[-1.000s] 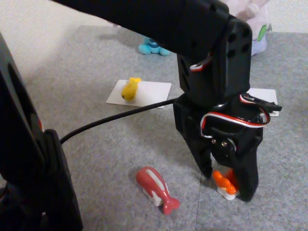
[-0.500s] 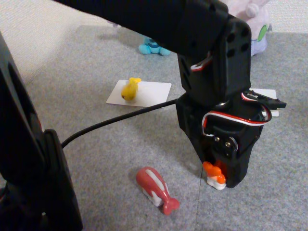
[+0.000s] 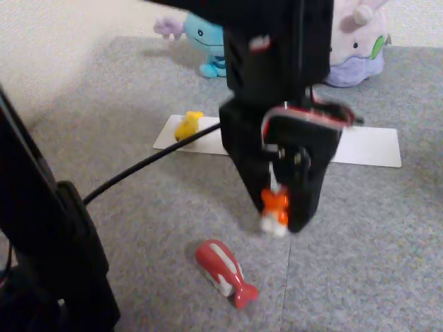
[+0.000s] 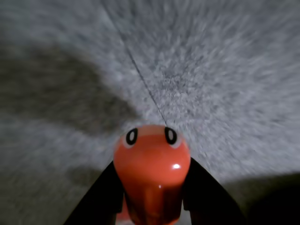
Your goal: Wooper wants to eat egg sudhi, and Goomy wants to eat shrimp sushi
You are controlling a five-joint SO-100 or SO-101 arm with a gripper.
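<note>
Gripper (image 3: 279, 220) first: we see its black jaws clamped on the glossy orange shrimp sushi (image 3: 275, 211), lifted clear of the nubby grey carpet (image 3: 387, 235). Behind sit soft, round Wooper (image 3: 202, 40) and lilac Goomy (image 3: 356, 41) (both partly hidden by the arm). Flat white cards (image 3: 367, 146) lie before them; the left one carries the yellow egg sudhi (image 3: 187, 126). Nearest us lies a shiny red-and-white fish toy (image 3: 223, 271).
</note>
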